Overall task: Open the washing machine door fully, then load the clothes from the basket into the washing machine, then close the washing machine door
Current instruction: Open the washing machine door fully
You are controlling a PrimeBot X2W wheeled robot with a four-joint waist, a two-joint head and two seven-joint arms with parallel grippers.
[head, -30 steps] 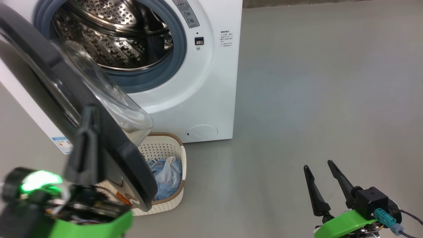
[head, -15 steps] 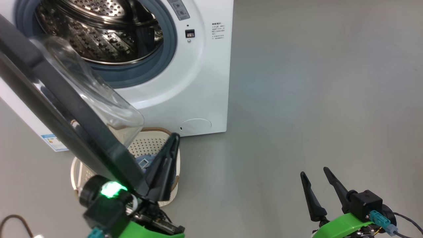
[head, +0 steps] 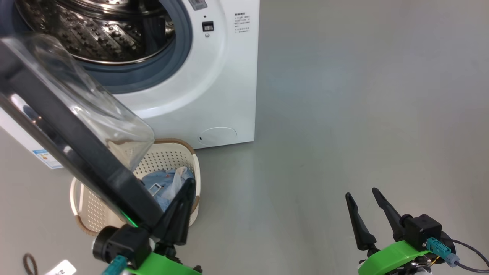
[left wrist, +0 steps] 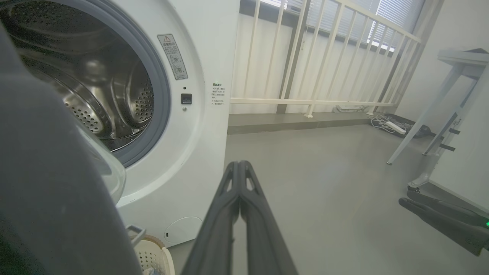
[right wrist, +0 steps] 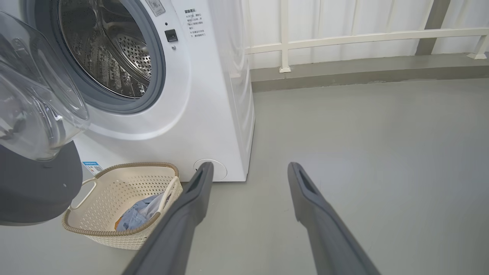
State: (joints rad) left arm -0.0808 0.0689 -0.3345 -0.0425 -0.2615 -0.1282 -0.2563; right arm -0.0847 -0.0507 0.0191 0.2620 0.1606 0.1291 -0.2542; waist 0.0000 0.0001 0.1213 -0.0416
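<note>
Over the last second the left gripper (head: pixel 188 183) has come round from the outer face of the door (head: pixel 76 152) to its inner side. It now rises at the lower left of the head view, just beside the bottom of the black rim. The washing machine (head: pixel 214 95) sits further toward the upper left than before, but that is the camera turning.

The left gripper's fingers are pressed flat together with nothing between them, which is plain in the left wrist view (left wrist: pixel 238 164). That suits a push more than a grasp: a closed pair makes one stiff bar to lean against the rim and swing the door wider. Whether it touches the rim cannot be told.

The door runs as a dark diagonal across the left of the head view, its glass bulge overhanging the basket (head: pixel 196 168). It looks only partly swung out, so the opening step seems unfinished.

The basket stands on the floor in the lower left, just in front of the machine and below the door. The clothes (head: pixel 164 183) lie in it, blue with a pale piece on top.

The right gripper (head: pixel 361 193) waits at the lower right with its fingers spread and empty, well apart from everything, likely kept clear of the door's swing and ready for the clothes.
</note>
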